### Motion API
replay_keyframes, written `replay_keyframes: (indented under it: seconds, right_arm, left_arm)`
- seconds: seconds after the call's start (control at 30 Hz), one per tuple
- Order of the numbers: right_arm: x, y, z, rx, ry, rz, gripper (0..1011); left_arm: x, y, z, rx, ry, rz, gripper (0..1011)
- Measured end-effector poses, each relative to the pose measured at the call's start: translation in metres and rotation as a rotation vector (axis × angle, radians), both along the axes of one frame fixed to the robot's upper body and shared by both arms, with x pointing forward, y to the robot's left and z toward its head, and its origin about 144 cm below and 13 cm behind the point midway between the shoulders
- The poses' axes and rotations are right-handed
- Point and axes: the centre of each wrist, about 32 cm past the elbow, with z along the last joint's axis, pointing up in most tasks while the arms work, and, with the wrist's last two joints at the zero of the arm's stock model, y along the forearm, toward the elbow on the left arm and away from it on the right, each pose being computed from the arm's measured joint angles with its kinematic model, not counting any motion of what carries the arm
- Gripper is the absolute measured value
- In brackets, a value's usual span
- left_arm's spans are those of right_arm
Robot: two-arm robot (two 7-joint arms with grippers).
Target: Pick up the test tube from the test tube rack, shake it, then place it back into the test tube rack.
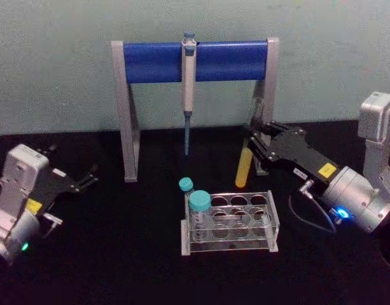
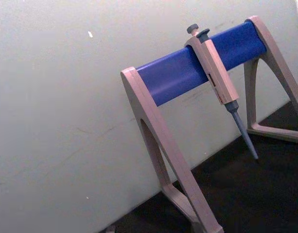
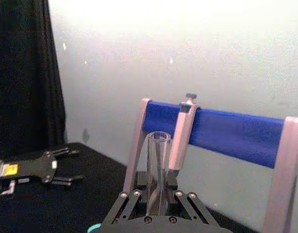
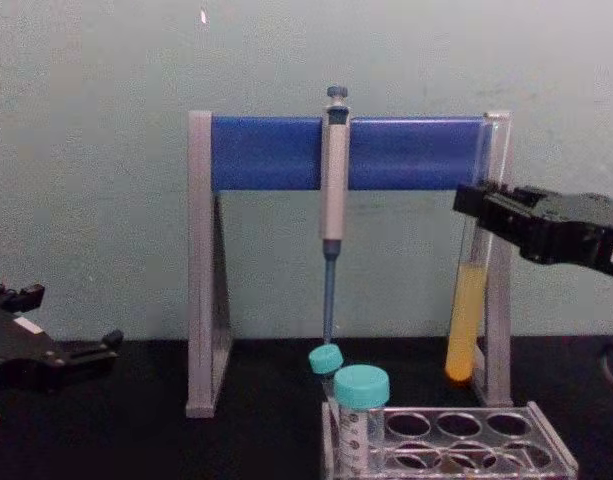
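Observation:
My right gripper [image 1: 253, 137] is shut on the upper clear part of the test tube [image 1: 243, 169]. It holds the tube roughly upright in the air, behind and above the right end of the test tube rack [image 1: 271, 223]. Yellow-orange liquid fills the tube's lower part [image 4: 465, 322], which hangs in front of the stand's right leg, clear of the rack [image 4: 546, 455]. In the right wrist view the tube's open mouth [image 3: 159, 145] rises between my fingers [image 3: 134, 199]. My left gripper [image 1: 85, 178] rests open at the far left, low over the table.
A grey-and-blue pipette stand [image 1: 150, 61] stands behind the rack with a grey pipette [image 1: 189, 79] hanging from its bar. Two teal-capped tubes [image 1: 200, 202] sit at the rack's left end. A pale wall closes the back; the dark tabletop [image 1: 118, 254] spreads left of the rack.

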Motion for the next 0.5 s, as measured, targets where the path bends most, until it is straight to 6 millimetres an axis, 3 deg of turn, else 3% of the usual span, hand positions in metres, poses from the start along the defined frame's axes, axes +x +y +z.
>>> replay_keyframes:
  seconds: [0.5]
  right_arm:
    - [-0.0008,0.0040,-0.0054,-0.014,-0.054,-0.078,229]
  left_arm:
    - [0.0000,0.0000,0.0000,0.000,0.000,0.000,1001]
